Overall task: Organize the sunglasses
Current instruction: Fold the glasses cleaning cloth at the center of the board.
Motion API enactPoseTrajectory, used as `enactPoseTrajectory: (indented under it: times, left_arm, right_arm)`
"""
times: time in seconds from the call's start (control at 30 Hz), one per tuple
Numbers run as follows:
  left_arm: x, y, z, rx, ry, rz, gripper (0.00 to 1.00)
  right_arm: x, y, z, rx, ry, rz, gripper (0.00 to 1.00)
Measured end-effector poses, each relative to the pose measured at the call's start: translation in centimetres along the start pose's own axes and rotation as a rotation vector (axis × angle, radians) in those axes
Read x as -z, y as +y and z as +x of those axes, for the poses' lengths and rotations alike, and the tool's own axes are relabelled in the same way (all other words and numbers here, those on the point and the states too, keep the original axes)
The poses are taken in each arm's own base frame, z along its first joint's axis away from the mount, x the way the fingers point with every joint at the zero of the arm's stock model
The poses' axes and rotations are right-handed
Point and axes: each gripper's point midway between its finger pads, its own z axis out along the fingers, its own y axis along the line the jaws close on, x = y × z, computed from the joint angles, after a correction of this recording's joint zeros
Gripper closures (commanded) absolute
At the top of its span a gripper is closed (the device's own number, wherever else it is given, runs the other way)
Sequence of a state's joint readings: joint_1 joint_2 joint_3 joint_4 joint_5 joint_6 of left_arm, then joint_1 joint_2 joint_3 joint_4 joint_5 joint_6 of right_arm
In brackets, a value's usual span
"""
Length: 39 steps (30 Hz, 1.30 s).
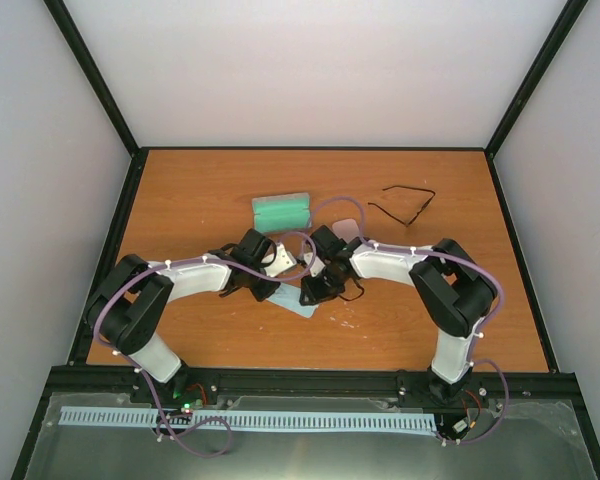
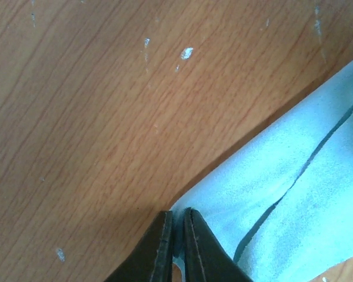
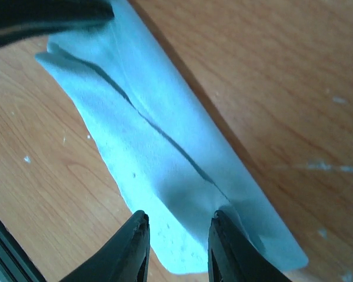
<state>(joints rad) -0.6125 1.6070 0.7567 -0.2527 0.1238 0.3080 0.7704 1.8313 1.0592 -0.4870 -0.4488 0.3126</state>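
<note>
Finding: the left tool (image 2: 176, 218) is clamped tight on one corner of the light-blue cloth (image 2: 294, 217). The right tool (image 3: 179, 216) stands with its jaws partly apart astride the cloth's opposite end; whether it pinches the cloth cannot be determined. The cloth runs between them over the middle of the table (image 1: 200, 180), creased lengthwise. The sunglasses (image 1: 404, 205) lie unfolded at the far right, well apart from both tools.

Judgement: the step in hand is laying the cloth flat. Both ends should travel together at equal height under light tension (a hard pull would likely slip the corner). Release only once the cloth rests on the wood.
</note>
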Motion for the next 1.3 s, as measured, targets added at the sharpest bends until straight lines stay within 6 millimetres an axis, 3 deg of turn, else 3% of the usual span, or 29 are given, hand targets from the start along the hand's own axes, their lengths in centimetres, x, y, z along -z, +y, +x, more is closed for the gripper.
enactPoseTrajectory:
  times: [0.17,0.27,0.37,0.47,0.63,1.1,1.3]
  left_arm:
    - [-0.1,0.0,-0.2,0.002,-0.008,-0.001,0.91]
    - [-0.3,0.2,-0.5,0.002,-0.02,-0.004,0.91]
    - [-0.3,0.2,-0.6,0.005,-0.023,-0.006,0.91]
    - [-0.3,0.2,-0.7,0.007,-0.024,-0.005,0.91]
    - [-0.3,0.2,-0.6,0.017,-0.025,-0.004,0.91]
    - [-0.3,0.2,-0.6,0.018,-0.025,-0.006,0.91]
    - [-0.3,0.2,-0.7,0.018,-0.026,-0.006,0.91]
  right_arm:
    - [0.6,-0.2,1.4,-0.001,0.028,0.012,0.65]
    - [1.3,0.2,1.6,0.015,0.016,0.024,0.74]
    - [2.0,0.4,0.5,0.025,-0.02,0.042,0.85]
    - [2.3,0.5,-1.4,0.022,-0.062,0.068,0.88]
    - [1.9,0.1,-3.6,0.023,-0.09,0.109,0.77]
    - [1.0,-2.4,-0.4,-0.019,-0.009,0.189,0.77]
    - [0.9,-2.5,-0.3,-0.019,-0.003,0.19,0.86]
